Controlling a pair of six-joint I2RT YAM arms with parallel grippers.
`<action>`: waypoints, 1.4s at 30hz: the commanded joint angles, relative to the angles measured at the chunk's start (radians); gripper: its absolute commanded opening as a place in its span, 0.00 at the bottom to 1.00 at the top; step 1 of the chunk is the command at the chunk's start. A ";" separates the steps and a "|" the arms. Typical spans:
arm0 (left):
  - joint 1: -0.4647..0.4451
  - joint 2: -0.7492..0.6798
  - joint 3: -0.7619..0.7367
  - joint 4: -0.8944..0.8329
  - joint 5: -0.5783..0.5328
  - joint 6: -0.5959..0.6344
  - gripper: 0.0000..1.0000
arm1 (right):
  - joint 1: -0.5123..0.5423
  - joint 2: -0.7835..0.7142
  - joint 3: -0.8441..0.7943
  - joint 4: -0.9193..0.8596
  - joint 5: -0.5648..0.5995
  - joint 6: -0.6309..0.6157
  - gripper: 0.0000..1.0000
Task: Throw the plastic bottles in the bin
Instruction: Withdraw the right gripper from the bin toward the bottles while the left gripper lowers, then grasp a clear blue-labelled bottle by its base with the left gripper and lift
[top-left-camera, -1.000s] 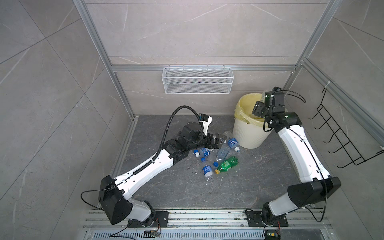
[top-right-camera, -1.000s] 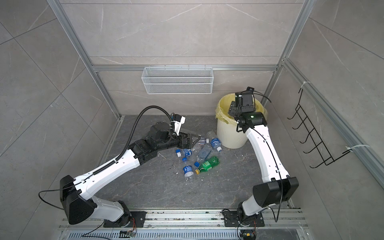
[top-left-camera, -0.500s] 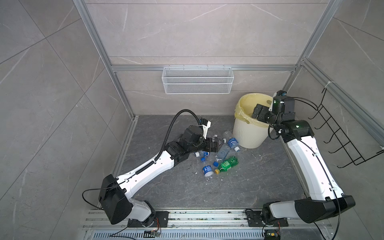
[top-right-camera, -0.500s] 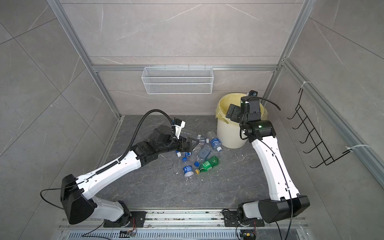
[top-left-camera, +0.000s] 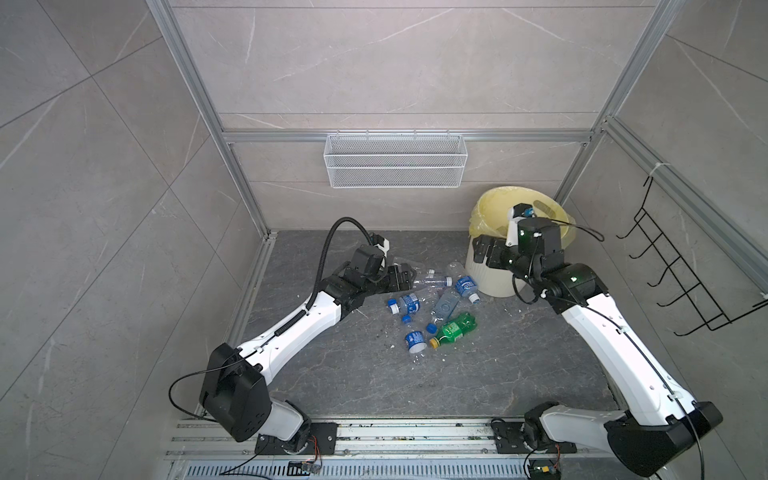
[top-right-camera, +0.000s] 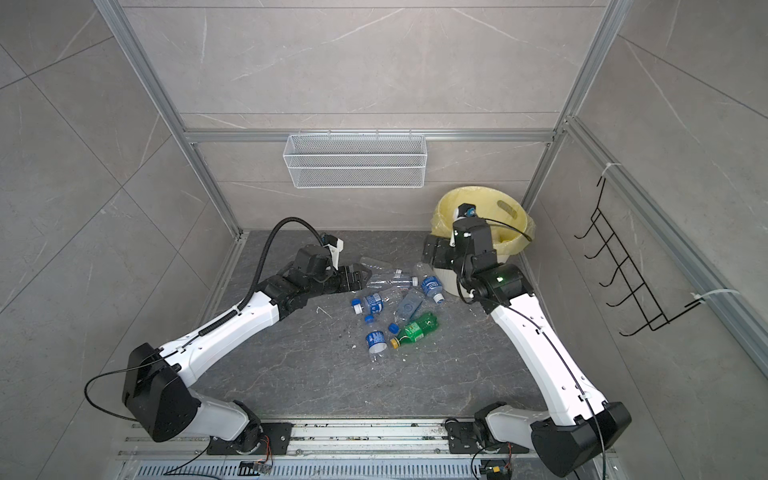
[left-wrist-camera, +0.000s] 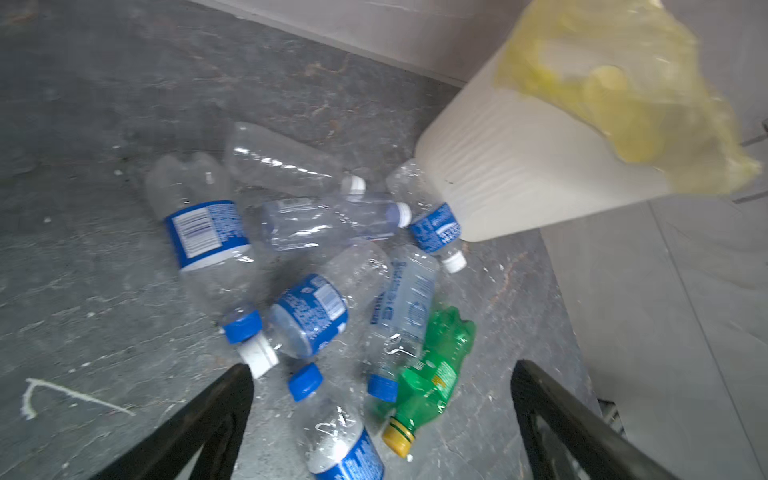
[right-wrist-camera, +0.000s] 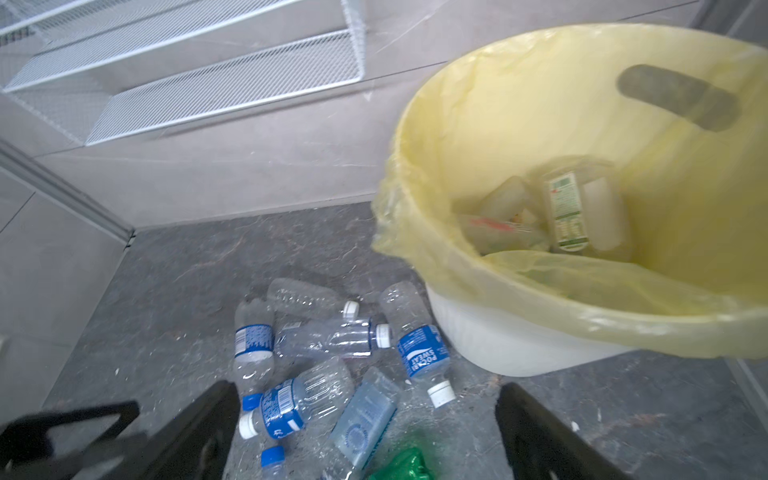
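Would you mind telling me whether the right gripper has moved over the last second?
Yes. In a top view the right gripper has moved from above the bin's rim to in front of its left side, toward the plastic bottles on the floor.

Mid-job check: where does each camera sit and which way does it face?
Top views: high above the arm bases, looking down and rearward at bottles, bin; both arms show.
Left wrist: behind the open left hand, facing bottles and the bin's wall; both fingers show.
Right wrist: behind the open right hand, facing bottles and into the bin; both fingers show.
Shared: every view shows the green bottle.
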 joint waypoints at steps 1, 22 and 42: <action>0.058 0.043 0.001 -0.028 0.011 -0.028 1.00 | 0.083 -0.001 -0.067 0.084 0.035 -0.029 1.00; 0.153 0.552 0.376 -0.172 -0.106 0.099 0.97 | 0.325 0.196 -0.321 0.332 0.017 0.089 1.00; 0.156 0.704 0.480 -0.196 -0.159 0.104 0.77 | 0.325 0.201 -0.361 0.341 -0.003 0.124 1.00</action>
